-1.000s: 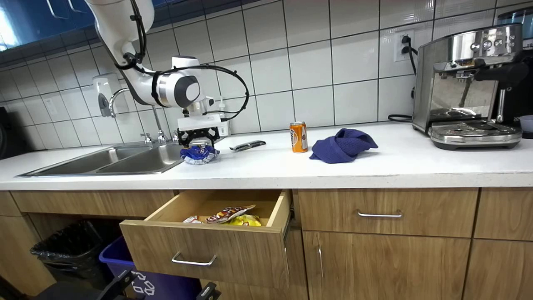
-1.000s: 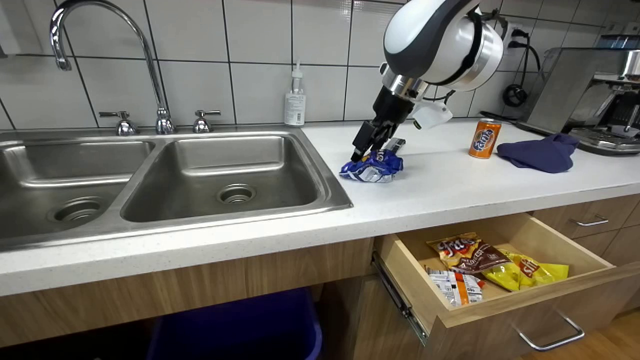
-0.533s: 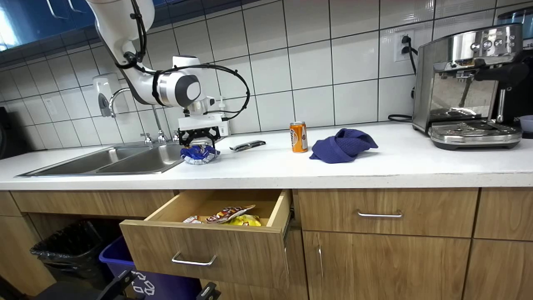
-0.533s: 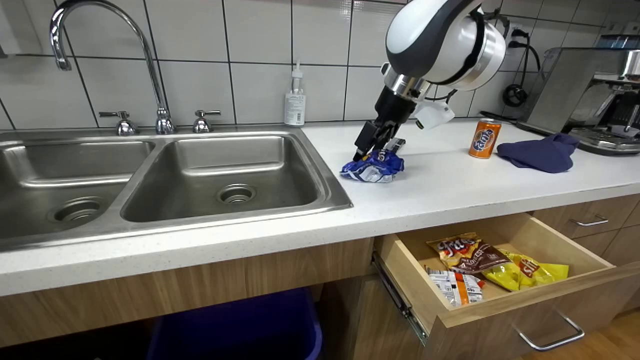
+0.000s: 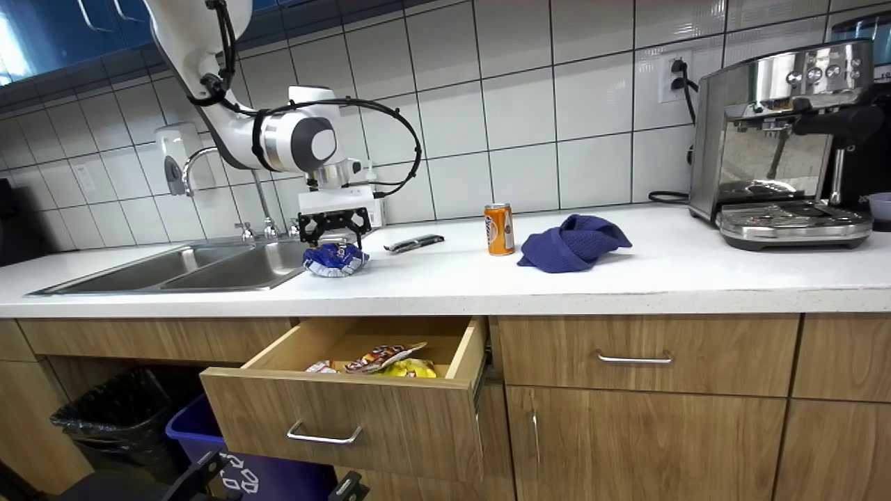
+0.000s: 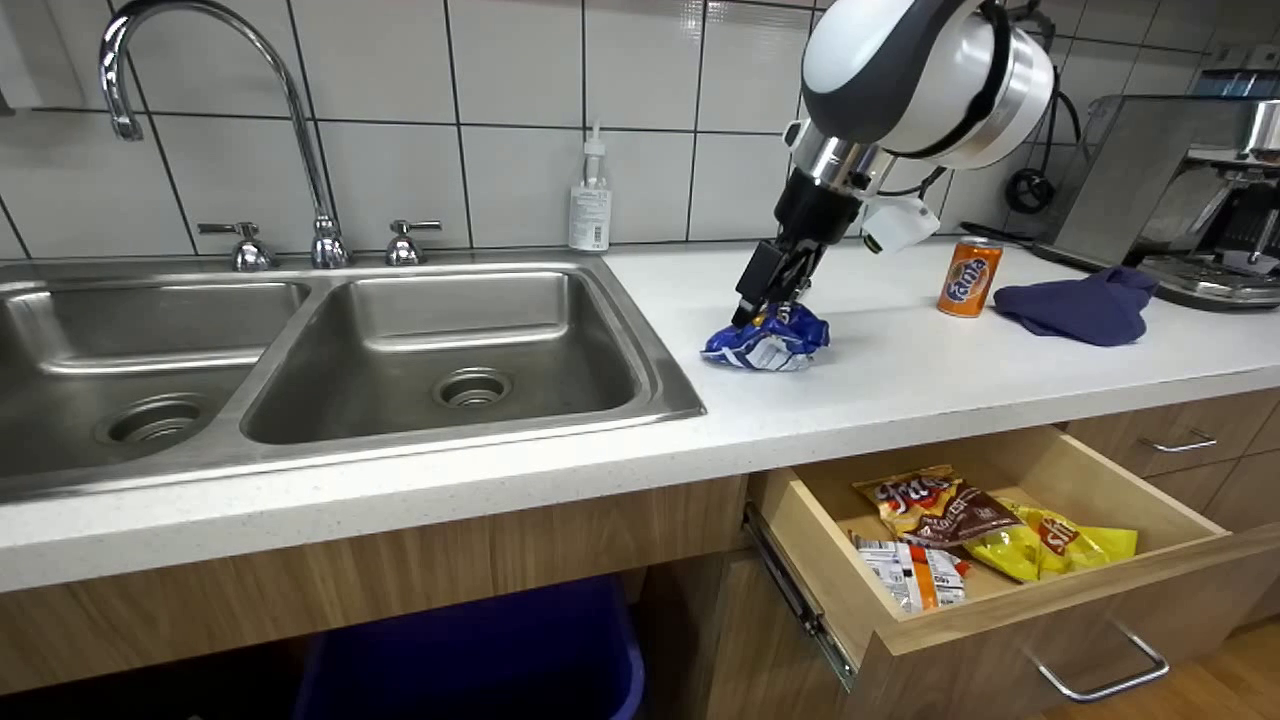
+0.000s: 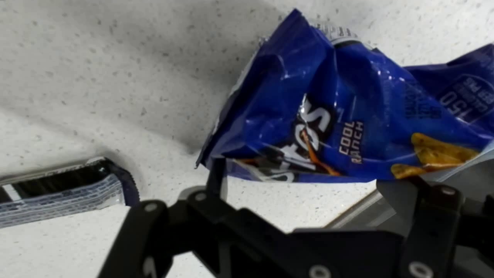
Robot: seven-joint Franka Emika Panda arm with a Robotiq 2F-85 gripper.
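My gripper [image 5: 339,242] points down over a crumpled blue chip bag [image 5: 335,261] on the white counter, just right of the sink. In the wrist view the bag [image 7: 278,96] shows "Cool Ranch" lettering. The fingers [image 7: 217,175] stand wide apart, with their tips at the bag, which reaches out past both of them. The tips seem to touch the bag; their ends are partly hidden by it. The gripper [image 6: 768,308] and the bag [image 6: 765,342] also show in an exterior view. A dark-wrapped bar [image 7: 69,189] lies beside the bag, apart from the gripper.
The steel sink [image 6: 660,390] lies close to the bag. An orange can [image 5: 500,229], a blue cloth [image 5: 574,243] and a coffee machine [image 5: 773,153] stand along the counter. An open drawer [image 6: 1050,600] below holds several snack bags. A soap bottle [image 6: 590,205] stands by the wall.
In the last half second the gripper and the blue bag shifted together, a little to the right and toward the counter's front. The finger spacing looks the same. Other objects have not moved.
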